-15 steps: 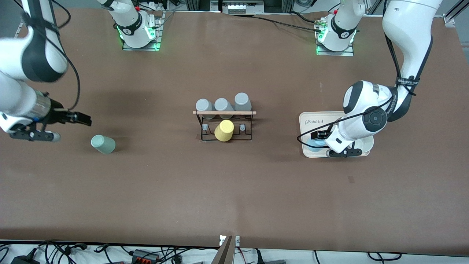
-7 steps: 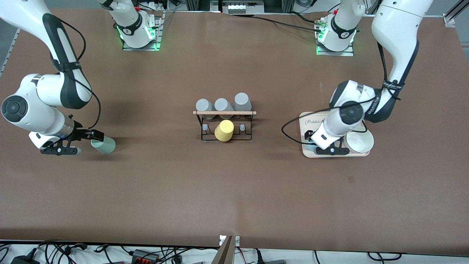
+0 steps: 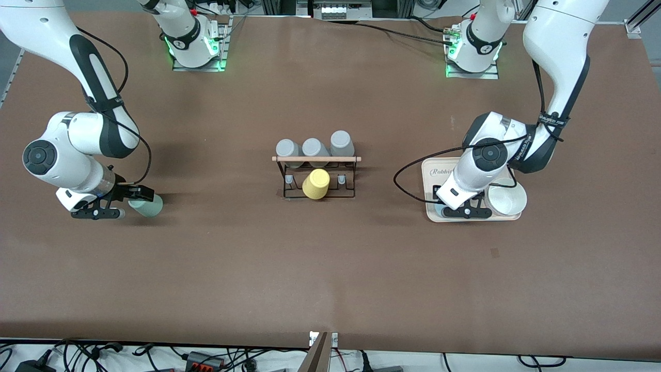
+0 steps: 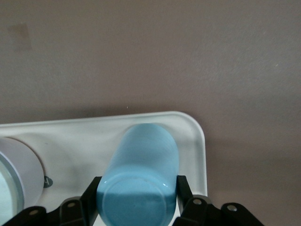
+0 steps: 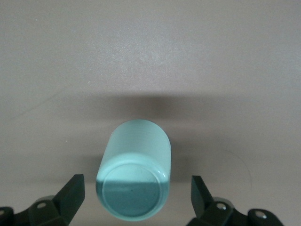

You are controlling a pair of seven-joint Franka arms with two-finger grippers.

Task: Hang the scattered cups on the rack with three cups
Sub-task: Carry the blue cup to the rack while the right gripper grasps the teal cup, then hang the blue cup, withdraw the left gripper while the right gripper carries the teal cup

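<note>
The pale mint-green cup (image 3: 150,207) stands upside down on the table toward the right arm's end. My right gripper (image 3: 135,202) is low around its base, open, with a gap on each side in the right wrist view, where the cup (image 5: 135,183) stands between the fingers (image 5: 73,190). The light blue cup (image 4: 141,160) stands upside down in the cream tray (image 3: 439,168). My left gripper (image 3: 442,202) is shut on it, both fingers (image 4: 184,186) against its sides. The black wire rack (image 3: 316,159) with its wooden rod stands mid-table.
Three grey cups (image 3: 302,148) and a yellow cup (image 3: 316,184) hang on the rack. A white bowl (image 3: 507,200) sits in the tray beside the blue cup; it also shows in the left wrist view (image 4: 14,174).
My right arm swung down and in until its gripper came around the mint cup. My left gripper turned and closed on the blue cup, uncovering the white bowl.
</note>
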